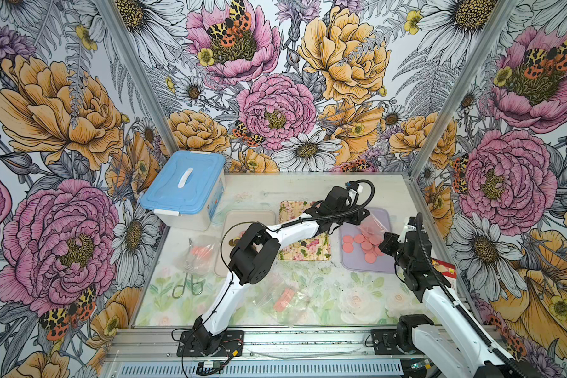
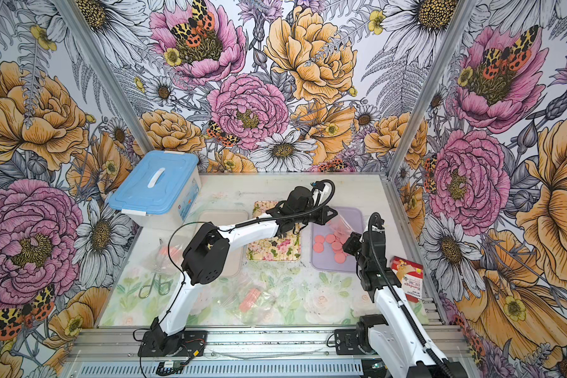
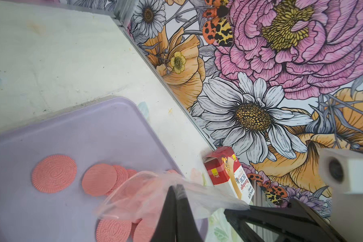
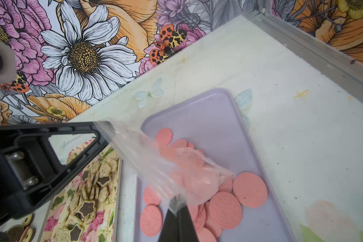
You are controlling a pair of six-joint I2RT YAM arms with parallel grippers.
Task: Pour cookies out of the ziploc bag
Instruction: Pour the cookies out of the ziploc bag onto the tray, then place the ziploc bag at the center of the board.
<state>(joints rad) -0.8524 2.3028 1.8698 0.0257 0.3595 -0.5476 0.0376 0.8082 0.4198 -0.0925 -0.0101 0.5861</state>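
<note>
Both arms held 1 clear ziploc bag (image 4: 155, 165) above the lilac tray (image 4: 224, 117) — each pinching a corner of thin, crinkled film, apparently to keep the mouth tipped down so the contents could slide out. The left gripper (image 3: 175, 193) was clamped shut on one corner, the right gripper (image 4: 177, 204) shut on another. Flat pink cookies (image 4: 225, 210), round with embossed ridged faces, lay overlapping on the smooth tray; a few seemed to remain inside the bag. Star-shaped cookies (image 4: 86, 206) — cream with dark centres — sat on the floral tray (image 4: 57, 201) just beside.
</note>
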